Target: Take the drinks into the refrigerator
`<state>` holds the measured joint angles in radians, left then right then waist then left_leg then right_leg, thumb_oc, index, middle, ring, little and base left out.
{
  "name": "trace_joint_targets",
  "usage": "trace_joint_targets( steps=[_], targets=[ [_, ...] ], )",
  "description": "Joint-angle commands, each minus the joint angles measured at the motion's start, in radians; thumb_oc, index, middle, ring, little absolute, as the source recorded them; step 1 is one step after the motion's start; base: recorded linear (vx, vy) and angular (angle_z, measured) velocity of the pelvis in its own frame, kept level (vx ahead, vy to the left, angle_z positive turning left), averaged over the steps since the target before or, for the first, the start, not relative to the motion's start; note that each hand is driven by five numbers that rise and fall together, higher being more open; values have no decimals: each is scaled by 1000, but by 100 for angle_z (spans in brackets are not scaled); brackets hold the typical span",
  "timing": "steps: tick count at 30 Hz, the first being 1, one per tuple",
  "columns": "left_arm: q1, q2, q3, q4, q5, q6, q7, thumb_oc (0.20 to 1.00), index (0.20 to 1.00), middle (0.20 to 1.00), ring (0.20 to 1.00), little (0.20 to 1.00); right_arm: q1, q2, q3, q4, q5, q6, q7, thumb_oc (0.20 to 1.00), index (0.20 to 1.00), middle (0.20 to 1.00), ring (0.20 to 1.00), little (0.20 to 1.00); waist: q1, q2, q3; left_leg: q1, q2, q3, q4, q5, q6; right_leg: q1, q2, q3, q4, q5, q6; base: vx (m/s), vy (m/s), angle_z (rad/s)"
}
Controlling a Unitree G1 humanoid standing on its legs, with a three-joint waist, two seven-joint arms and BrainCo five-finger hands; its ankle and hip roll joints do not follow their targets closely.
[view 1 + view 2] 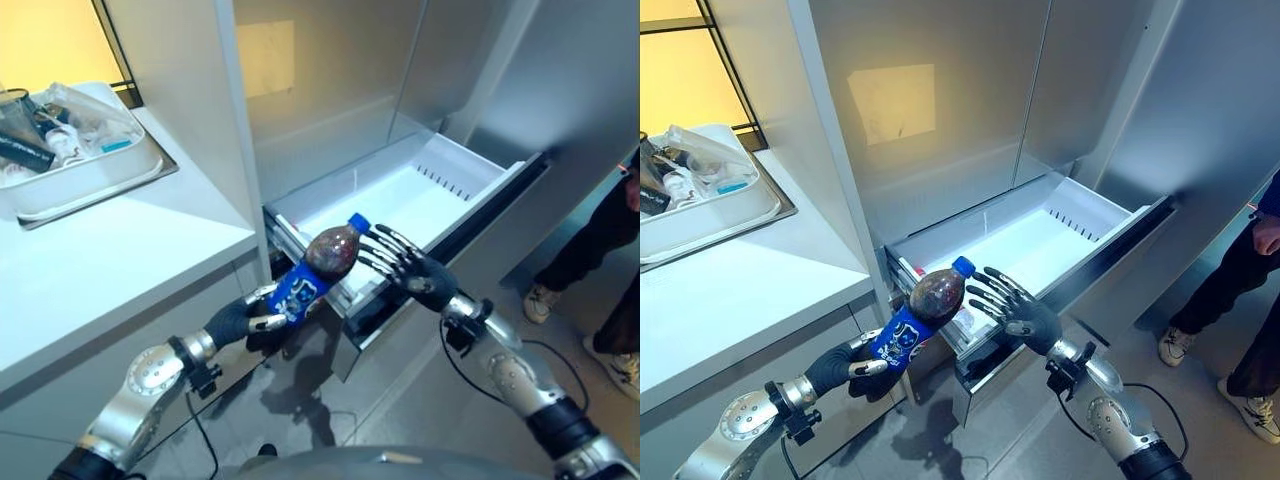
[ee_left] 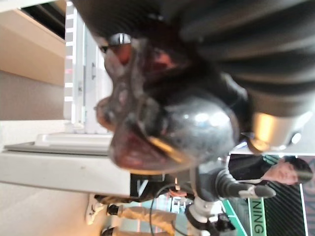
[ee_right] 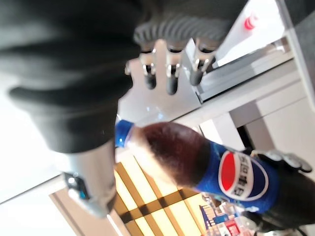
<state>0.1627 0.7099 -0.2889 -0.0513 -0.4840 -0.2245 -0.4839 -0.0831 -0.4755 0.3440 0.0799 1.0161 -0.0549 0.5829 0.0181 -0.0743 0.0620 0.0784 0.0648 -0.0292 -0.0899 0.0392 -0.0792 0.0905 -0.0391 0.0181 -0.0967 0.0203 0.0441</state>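
A cola bottle [image 1: 318, 265] with a blue label and blue cap is tilted, its cap toward the open fridge drawer [image 1: 400, 195]. My left hand [image 1: 250, 320] is shut on the bottle's lower end, in front of the drawer's near corner. My right hand [image 1: 415, 270] is open with its fingers spread, just right of the bottle's neck, apart from it. The right wrist view shows the bottle [image 3: 197, 164] beside my straight fingers [image 3: 170, 73]. The white drawer [image 1: 1020, 240] is pulled out and has nothing in it.
A white counter [image 1: 110, 260] runs on the left with a tray [image 1: 90, 175] of bottles and packets on it. The tall grey fridge doors are shut above the drawer. A person's legs [image 1: 590, 270] stand at the far right.
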Motion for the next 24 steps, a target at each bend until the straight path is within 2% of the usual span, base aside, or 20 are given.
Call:
trace_joint_targets(
  steps=[1,10,16,24],
  targets=[
    [-169,-30,21,-52,-19,-145,16,200,200,200,200,200,-82,35,37,-4,60,-7,18,1000,1000,1000,1000,1000,32,-26,-10,38,-33,-27,3,-86,68,2,-44,-47,78,-50,59,0,0,0],
    [-186,-76,10,-59,-5,-150,32,200,200,200,200,200,-133,87,182,33,12,35,36,1000,1000,1000,1000,1000,44,-22,-6,42,-34,-31,3,-89,69,13,-42,-49,73,-56,55,0,0,0],
    [-193,-97,1,-65,-3,-148,52,200,200,200,200,200,-159,165,219,107,1,18,-9,1000,1000,1000,1000,1000,53,-19,-5,46,-34,-40,3,-90,70,23,-42,-56,68,-56,52,0,0,0],
    [-201,-104,-14,-59,-1,-144,71,200,200,200,200,200,-208,220,259,118,30,13,-31,1000,1000,1000,1000,1000,67,-18,-2,47,-33,-44,3,-88,70,32,-43,-63,61,-54,52,0,0,0]
  ],
)
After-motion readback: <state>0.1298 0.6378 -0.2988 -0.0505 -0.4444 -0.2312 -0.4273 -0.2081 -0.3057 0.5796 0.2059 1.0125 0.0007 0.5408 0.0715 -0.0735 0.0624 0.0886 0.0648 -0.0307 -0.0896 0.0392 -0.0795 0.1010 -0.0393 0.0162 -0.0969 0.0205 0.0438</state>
